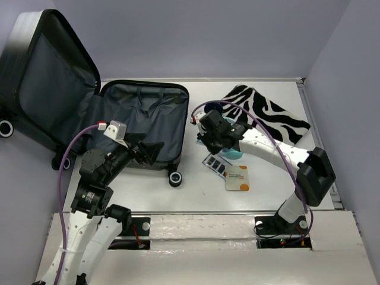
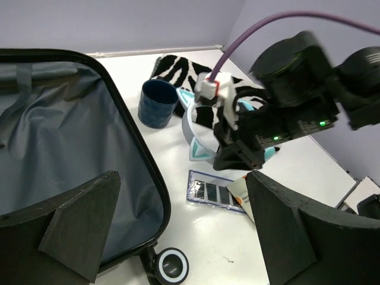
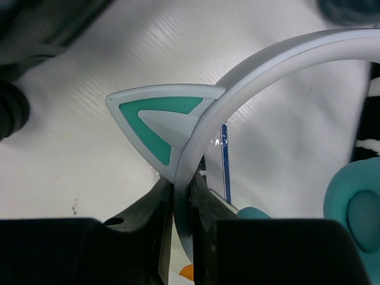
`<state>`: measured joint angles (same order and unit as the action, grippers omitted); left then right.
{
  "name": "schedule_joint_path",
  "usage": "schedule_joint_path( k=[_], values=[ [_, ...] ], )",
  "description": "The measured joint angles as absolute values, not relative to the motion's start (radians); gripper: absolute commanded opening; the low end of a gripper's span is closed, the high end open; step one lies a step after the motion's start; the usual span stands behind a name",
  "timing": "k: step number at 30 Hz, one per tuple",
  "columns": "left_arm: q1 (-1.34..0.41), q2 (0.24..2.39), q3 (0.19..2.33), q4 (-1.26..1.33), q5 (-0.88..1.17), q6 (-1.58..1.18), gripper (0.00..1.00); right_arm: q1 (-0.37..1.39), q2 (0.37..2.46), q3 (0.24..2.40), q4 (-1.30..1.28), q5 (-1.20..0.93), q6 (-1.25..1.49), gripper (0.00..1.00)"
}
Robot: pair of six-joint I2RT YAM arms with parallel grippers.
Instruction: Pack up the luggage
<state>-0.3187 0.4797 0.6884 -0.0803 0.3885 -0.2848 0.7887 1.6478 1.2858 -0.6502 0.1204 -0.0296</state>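
Observation:
The luggage (image 1: 139, 119) lies open at the left, grey lining up, its lid (image 1: 47, 77) leaning back; it also shows in the left wrist view (image 2: 59, 130). My right gripper (image 1: 209, 141) is shut on the white headband of cat-ear headphones (image 3: 267, 59), just right of the suitcase. The teal ear cup (image 3: 356, 208) hangs at the right, and the headphones also show in the left wrist view (image 2: 199, 130). My left gripper (image 1: 148, 151) is open and empty above the suitcase's near right corner, its fingers (image 2: 77, 225) spread wide.
A zebra-striped cloth (image 1: 270, 113) lies at the back right, with a dark blue cup (image 2: 157, 104) beside it. A clear packet of dark items (image 1: 215, 163) and a white-and-orange card (image 1: 237, 178) lie on the table. A suitcase wheel (image 2: 172, 267) sticks out near the left gripper.

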Motion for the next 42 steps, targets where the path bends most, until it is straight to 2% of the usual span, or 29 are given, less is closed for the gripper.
schedule_joint_path(
  k=[8, 14, 15, 16, 17, 19, 20, 22, 25, 28, 29, 31, 36, 39, 42],
  values=[
    [-0.319, 0.458, 0.694, -0.134, 0.241, -0.290, 0.99, 0.915, 1.648, 1.607, -0.661, 0.121, -0.023, 0.07],
    [-0.319, 0.424, 0.719, -0.186, 0.075, -0.313, 0.99, 0.942, 1.758, 1.827, -0.464, -0.025, -0.014, 0.07],
    [-0.319, 0.420, 0.723, -0.189, 0.057, -0.316, 0.99, 0.942, 1.803, 1.879, -0.438, -0.062, 0.000, 0.10],
    [-0.319, 0.414, 0.727, -0.193, 0.034, -0.319, 0.99, 0.942, 1.842, 1.922, -0.422, -0.087, 0.014, 0.17],
    [-0.319, 0.411, 0.729, -0.193, 0.020, -0.321, 0.99, 0.942, 1.910, 1.993, -0.390, -0.123, 0.036, 0.43],
    [-0.318, 0.410, 0.731, -0.194, 0.003, -0.323, 0.99, 0.942, 2.016, 2.087, -0.353, -0.171, 0.075, 0.72],
    [-0.319, 0.409, 0.731, -0.195, -0.005, -0.324, 0.99, 0.941, 2.060, 2.124, -0.343, -0.186, 0.090, 0.90],
    [-0.318, 0.409, 0.731, -0.201, -0.014, -0.324, 0.99, 0.941, 2.153, 2.184, -0.321, -0.209, 0.115, 0.95],
    [-0.319, 0.408, 0.731, -0.209, -0.018, -0.324, 0.99, 0.937, 2.188, 2.162, -0.330, -0.188, 0.118, 0.93],
    [-0.319, 0.407, 0.731, -0.210, -0.018, -0.324, 0.99, 0.919, 2.130, 2.053, -0.319, -0.148, 0.127, 0.87],
    [-0.319, 0.407, 0.731, -0.210, -0.017, -0.324, 0.99, 0.901, 2.083, 1.987, -0.320, -0.133, 0.137, 0.80],
    [-0.319, 0.405, 0.731, -0.210, -0.016, -0.324, 0.99, 0.849, 1.980, 1.856, -0.307, -0.096, 0.157, 0.74],
    [-0.319, 0.403, 0.731, -0.210, -0.012, -0.324, 0.99, 0.601, 1.757, 1.600, -0.270, 0.071, 0.229, 0.76],
    [-0.319, 0.403, 0.731, -0.209, -0.012, -0.324, 0.99, 0.475, 1.728, 1.538, -0.261, 0.221, 0.250, 0.79],
    [-0.319, 0.403, 0.731, -0.209, -0.012, -0.324, 0.99, 0.439, 1.752, 1.521, -0.277, 0.302, 0.255, 0.79]
  ],
)
